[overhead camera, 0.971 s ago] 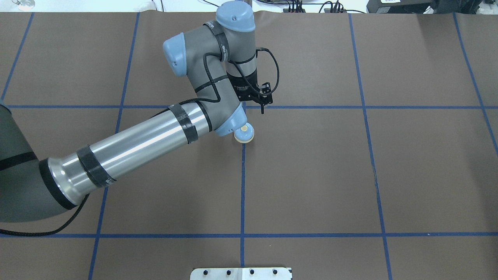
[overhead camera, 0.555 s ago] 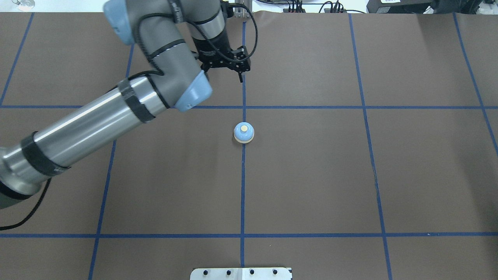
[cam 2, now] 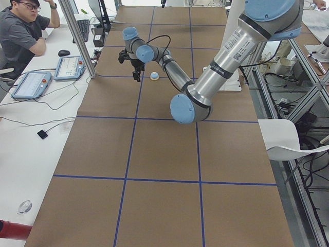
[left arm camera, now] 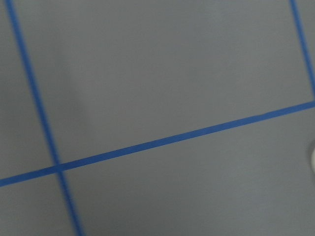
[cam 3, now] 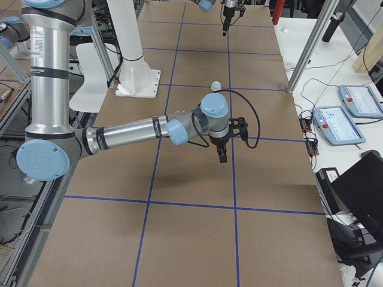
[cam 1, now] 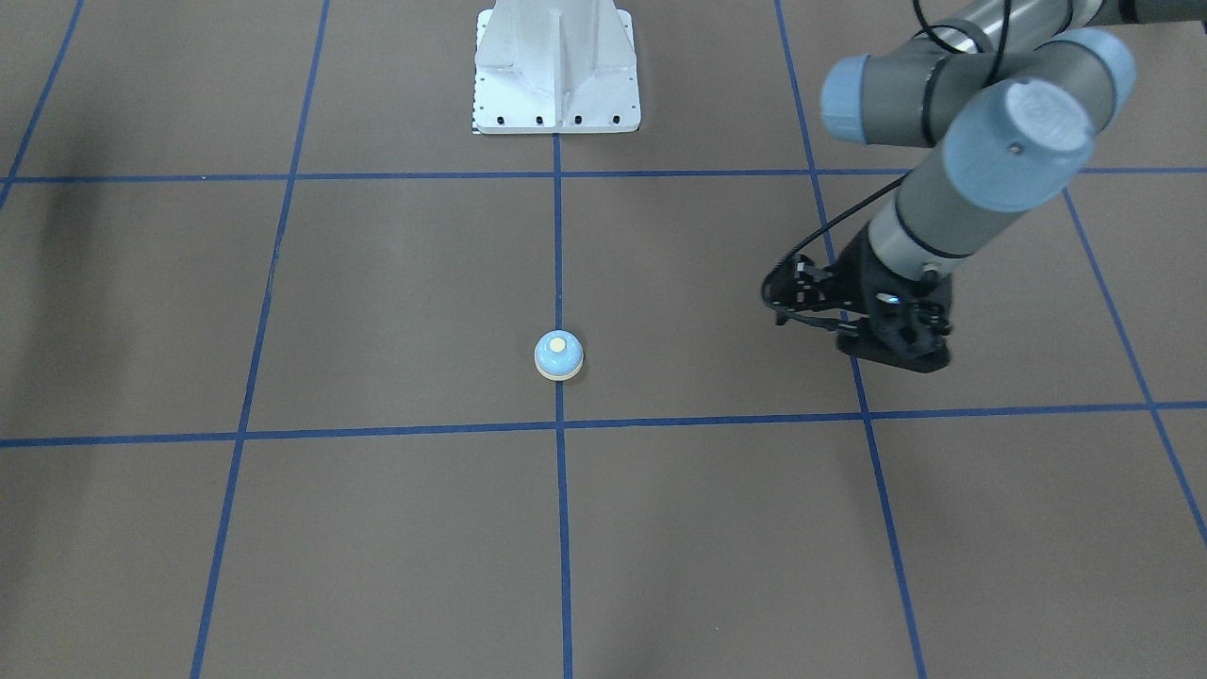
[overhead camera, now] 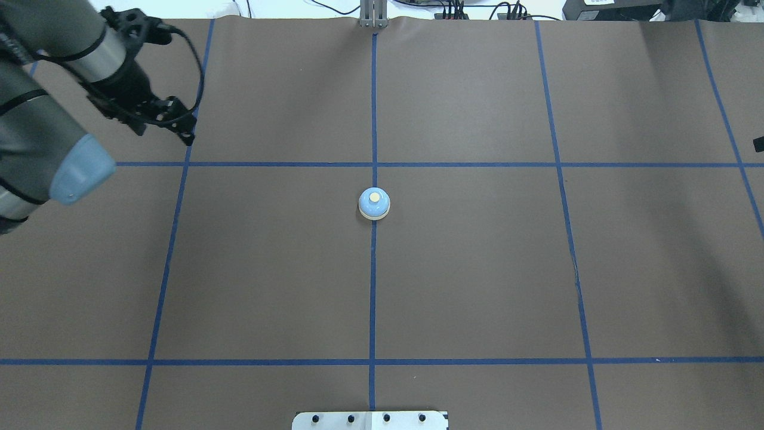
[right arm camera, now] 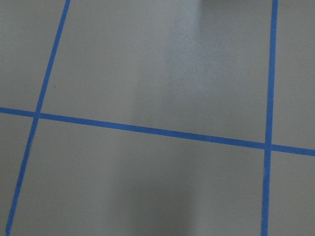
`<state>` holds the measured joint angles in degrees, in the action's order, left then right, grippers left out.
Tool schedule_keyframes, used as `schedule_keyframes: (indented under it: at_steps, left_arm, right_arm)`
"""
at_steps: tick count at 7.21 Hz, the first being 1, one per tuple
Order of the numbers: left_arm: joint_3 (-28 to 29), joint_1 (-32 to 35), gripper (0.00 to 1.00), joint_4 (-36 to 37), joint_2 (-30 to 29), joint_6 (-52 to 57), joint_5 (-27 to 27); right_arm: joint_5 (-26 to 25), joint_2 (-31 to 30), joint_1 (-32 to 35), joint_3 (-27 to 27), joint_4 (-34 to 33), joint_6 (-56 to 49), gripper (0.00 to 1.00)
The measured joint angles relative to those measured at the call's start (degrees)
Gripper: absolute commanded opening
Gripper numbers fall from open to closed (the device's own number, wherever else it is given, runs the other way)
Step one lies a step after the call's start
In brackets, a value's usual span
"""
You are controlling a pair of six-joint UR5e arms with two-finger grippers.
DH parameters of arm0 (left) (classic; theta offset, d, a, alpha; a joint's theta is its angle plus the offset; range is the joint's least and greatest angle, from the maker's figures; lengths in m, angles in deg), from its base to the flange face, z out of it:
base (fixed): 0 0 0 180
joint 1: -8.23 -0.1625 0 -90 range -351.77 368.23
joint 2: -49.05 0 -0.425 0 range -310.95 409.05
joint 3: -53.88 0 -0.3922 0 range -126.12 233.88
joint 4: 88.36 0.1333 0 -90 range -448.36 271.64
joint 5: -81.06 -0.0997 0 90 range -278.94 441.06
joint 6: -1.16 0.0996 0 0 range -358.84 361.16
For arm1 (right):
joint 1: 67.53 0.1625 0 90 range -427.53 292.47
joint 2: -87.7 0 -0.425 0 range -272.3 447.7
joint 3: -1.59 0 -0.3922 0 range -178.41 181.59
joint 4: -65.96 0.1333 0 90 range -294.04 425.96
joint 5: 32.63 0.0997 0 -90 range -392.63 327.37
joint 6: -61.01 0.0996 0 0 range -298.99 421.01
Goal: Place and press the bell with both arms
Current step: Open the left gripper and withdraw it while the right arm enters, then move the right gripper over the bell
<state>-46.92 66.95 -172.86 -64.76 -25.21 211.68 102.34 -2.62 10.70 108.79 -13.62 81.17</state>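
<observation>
The bell, a small light-blue dome with a cream button, stands alone on the centre blue line; it also shows in the front view and both side views. My left gripper is empty, far to the bell's left near the table's far edge, and its fingers look apart; it also shows in the front view. My right gripper hangs above the table on the bell's right. Only a black sliver of it shows overhead, and I cannot tell whether it is open or shut.
The white bolted pedestal stands at the robot's side of the table. A metal post stands at the far edge on the centre line. An operator and tablets are beyond the far edge.
My left arm has swung from over the bell to the far left of the table. The bell, half covered before, now stands fully in view and has not moved.
</observation>
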Motion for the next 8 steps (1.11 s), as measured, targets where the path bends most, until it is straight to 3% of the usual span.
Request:
schedule_keyframes:
  at_steps: [4,6,8]
  left_arm:
    - [-4.15,14.47,1.00,-0.10,18.24,16.64,-0.50]
    - [-2.88,20.42,1.00,-0.47,25.99,35.62,-2.48]
    - [-0.83,29.41,1.00,-0.55,30.96,47.46,-2.62]
  right_arm:
    - [-2.60,18.38,-9.56,2.51,-21.57,6.20,1.00]
    - [-7.78,25.01,-19.95,4.16,-23.12,19.64,1.00]
    - [-12.32,29.37,-28.15,5.30,-23.21,31.03,1.00]
